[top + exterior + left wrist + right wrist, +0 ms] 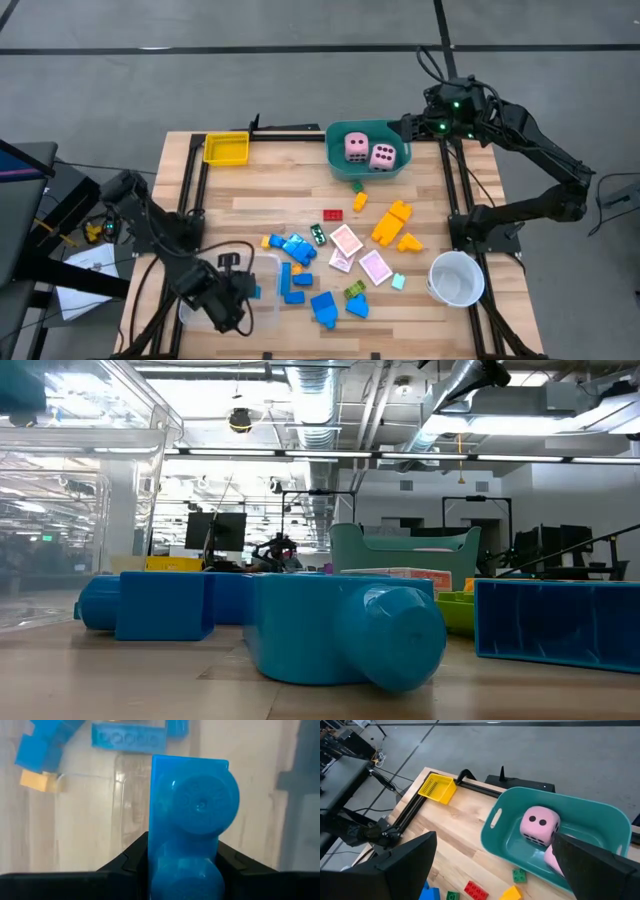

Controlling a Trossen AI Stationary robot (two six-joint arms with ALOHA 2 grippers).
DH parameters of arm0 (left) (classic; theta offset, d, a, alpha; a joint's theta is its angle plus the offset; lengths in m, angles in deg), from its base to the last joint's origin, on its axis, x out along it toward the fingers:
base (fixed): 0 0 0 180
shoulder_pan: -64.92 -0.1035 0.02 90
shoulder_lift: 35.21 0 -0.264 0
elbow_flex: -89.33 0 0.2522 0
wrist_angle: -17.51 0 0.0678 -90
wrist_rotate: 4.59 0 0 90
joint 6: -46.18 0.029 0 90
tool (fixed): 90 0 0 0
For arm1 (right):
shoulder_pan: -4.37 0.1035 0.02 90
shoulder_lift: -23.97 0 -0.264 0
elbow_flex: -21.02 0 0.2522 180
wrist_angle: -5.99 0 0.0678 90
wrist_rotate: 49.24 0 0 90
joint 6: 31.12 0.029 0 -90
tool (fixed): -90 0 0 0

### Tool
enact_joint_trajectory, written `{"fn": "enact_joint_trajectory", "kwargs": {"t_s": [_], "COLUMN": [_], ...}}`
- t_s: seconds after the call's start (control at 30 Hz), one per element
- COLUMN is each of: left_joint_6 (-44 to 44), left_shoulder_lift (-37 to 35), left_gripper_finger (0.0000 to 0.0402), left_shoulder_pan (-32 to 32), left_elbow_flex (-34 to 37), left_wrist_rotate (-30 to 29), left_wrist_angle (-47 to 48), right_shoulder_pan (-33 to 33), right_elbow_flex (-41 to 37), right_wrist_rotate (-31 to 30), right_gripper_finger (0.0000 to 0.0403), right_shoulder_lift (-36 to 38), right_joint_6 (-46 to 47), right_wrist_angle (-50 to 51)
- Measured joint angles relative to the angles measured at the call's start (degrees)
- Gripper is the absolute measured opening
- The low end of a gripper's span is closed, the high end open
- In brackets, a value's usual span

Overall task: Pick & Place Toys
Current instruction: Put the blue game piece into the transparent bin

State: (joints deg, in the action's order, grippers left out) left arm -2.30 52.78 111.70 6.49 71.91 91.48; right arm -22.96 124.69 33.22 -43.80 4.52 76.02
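Observation:
My left gripper (240, 290) is at the table's near left, over the clear tray (268, 312), shut on a blue studded block (192, 815). Loose toys lie mid-table: blue blocks (292, 250), pink-white cards (346, 240), orange blocks (392, 222), a red block (332, 214) and a green one (357, 186). Two pink dice (356, 147) (383, 156) lie in the teal tub (340, 160). My right gripper (405, 128) (500, 870) hangs open above the tub's far right, touching nothing. My left gripper pinches the blue block between its two fingers, by its two long sides (157, 860) at the end nearer the wrist. The fingers (131, 857) point steeply down and lie along the block. Its studded face is turned to the wrist camera. It hangs clear above the clear tray (125, 810).
A yellow tray (226, 148) stands at the far left corner and a white cup (457, 278) at the near right. Black frame rails (195, 180) run along the table's left, right and far sides. In the low view, blue blocks (350, 630) lie close in front.

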Motion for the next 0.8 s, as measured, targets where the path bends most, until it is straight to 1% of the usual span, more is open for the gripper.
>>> {"fn": "enact_joint_trajectory", "kwargs": {"t_s": [0.23, 0.47, 0.7, 0.8], "left_joint_6": [0.2, 0.6, 7.0, 8.3], "left_shoulder_lift": [1.7, 1.2, 1.2, 1.2], "left_gripper_finger": [0.0124, 0.0124, 0.0124, 0.0124], "left_shoulder_pan": [0.0, -1.5, -4.2, -5.1], "left_elbow_flex": [0.3, 4.7, 5.2, 5.2], "left_wrist_rotate": [0.4, 4.0, 6.2, 6.5], "left_wrist_angle": [-0.3, -1.7, -2.8, -2.7], "right_shoulder_pan": [0.0, 0.0, 0.0, 0.0], "right_elbow_flex": [0.0, 0.0, 0.0, 0.0], "right_wrist_rotate": [0.0, 0.0, 0.2, 0.1], "right_gripper_finger": [0.0386, 0.0386, 0.0386, 0.0386], "right_shoulder_lift": [0.0, 0.0, 0.0, 0.0], "right_joint_6": [0.0, 0.0, 0.0, 0.0], "right_wrist_angle": [0.0, 0.0, 0.4, 0.4]}}
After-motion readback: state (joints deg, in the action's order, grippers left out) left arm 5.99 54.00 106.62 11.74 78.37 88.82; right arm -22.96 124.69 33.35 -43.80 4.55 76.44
